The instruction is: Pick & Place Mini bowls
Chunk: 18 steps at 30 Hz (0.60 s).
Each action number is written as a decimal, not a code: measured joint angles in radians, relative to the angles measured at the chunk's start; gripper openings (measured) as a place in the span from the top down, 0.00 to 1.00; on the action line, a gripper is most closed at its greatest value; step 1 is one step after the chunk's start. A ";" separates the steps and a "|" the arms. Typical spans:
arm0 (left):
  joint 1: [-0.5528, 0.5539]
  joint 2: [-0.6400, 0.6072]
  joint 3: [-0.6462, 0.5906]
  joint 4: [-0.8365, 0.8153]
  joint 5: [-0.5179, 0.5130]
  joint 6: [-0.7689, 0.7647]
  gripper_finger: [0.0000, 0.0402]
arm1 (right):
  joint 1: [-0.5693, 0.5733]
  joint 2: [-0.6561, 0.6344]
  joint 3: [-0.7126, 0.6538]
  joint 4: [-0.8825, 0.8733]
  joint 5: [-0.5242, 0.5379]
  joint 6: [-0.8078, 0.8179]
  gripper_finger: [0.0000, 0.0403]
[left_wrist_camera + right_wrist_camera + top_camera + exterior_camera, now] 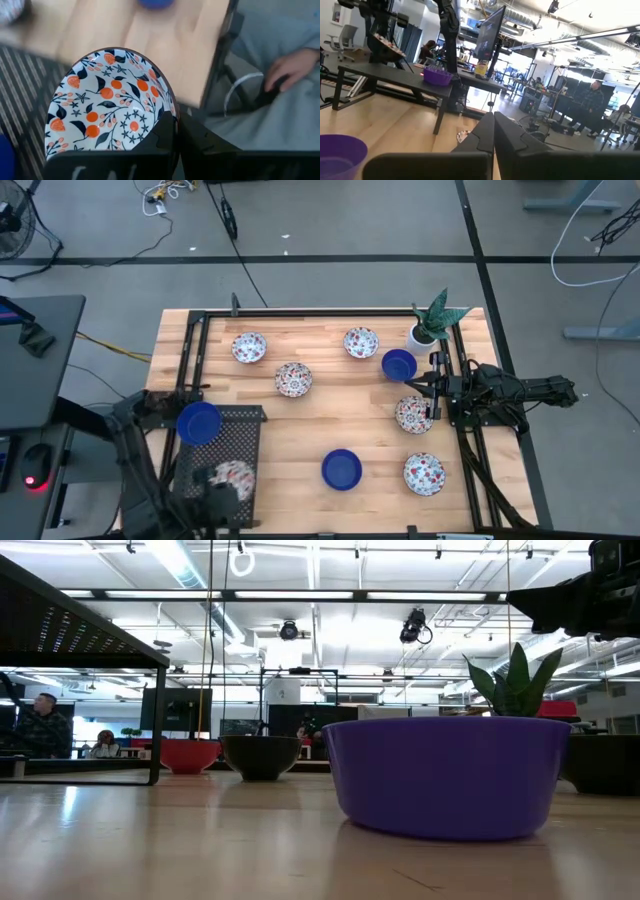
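My left gripper (175,131) pinches a floral bowl's (107,105) rim over the perforated tray (240,442) at seven o'clock; my right gripper (412,387), pressed together, waits at three o'clock.

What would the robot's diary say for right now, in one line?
left tool: shut on rim of round white floral mini bowl, above black mesh rack | right tool: shut, empty, by table's right edge

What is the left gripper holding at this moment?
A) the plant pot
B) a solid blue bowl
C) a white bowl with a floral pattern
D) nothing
C: in the left wrist view the left gripper is shut on the rim of the floral bowl, above the black mesh tray.
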 joint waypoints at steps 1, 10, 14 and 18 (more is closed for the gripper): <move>-0.007 0.004 -0.008 -0.001 0.036 -0.034 0.97 | 0.000 0.000 0.000 0.000 0.000 0.000 0.98; -0.045 0.002 -0.117 -0.003 0.238 -0.157 0.97 | 0.000 0.000 0.000 0.000 0.000 0.000 0.98; -0.061 0.003 -0.118 -0.003 0.234 -0.180 0.97 | 0.000 0.000 0.000 0.000 0.000 0.000 0.98; -0.079 0.004 -0.119 -0.007 0.236 -0.191 0.97 | 0.000 0.000 0.000 0.000 0.000 0.000 0.98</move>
